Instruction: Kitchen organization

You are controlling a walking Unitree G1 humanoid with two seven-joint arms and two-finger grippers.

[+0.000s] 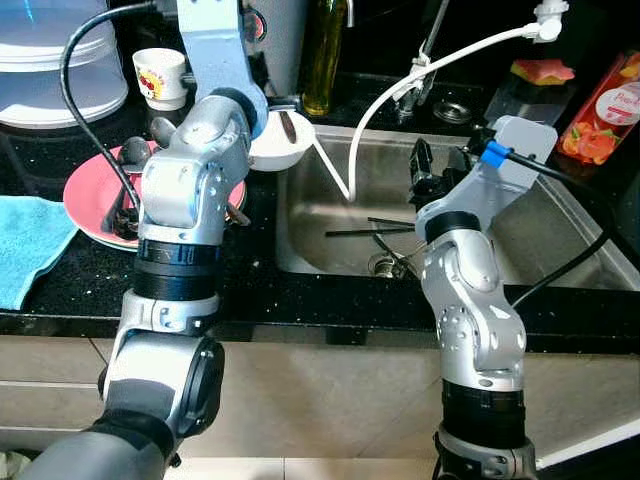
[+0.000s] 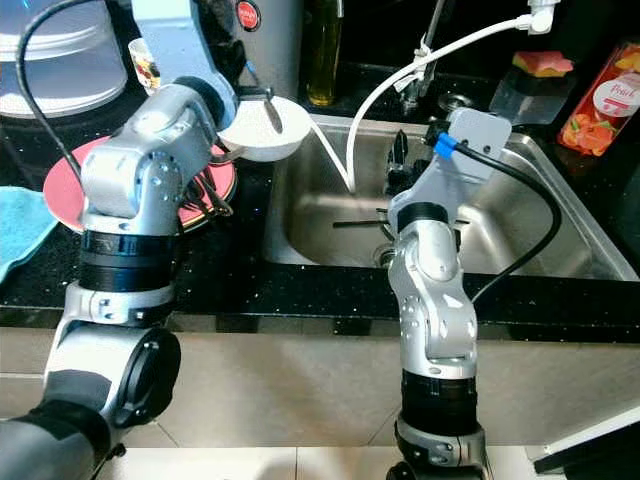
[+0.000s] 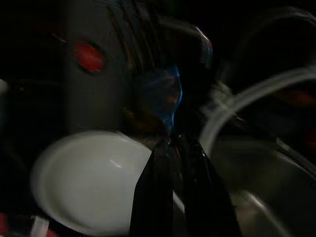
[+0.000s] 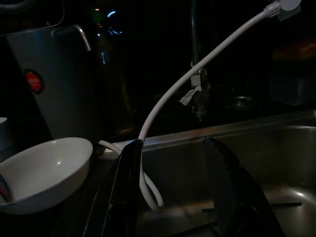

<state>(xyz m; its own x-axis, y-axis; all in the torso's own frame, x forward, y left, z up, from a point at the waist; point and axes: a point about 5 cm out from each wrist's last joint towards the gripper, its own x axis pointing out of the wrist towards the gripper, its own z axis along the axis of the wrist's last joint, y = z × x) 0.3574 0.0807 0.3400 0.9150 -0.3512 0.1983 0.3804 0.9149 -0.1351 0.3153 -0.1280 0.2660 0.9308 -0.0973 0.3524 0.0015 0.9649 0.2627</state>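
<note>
Left gripper (image 3: pixel 173 148) apparently pinching blue fork (image 3: pixel 168 101), white bowl (image 3: pixel 94 177) below

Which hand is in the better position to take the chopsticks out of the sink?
Right. The right hand hangs open over the sink, and the chopsticks lie on the sink bottom near it. The left hand is shut on a blue utensil by the white bowl.

Round white ceramic bowl (image 1: pixel 282 143) sits upright on the black speckled surface (image 1: pixel 250 270), right at the steel sink's (image 1: pixel 560 250) left rim. It is empty. Beside it, a pink round plate (image 1: pixel 85 200) carries dark cutlery.
</note>
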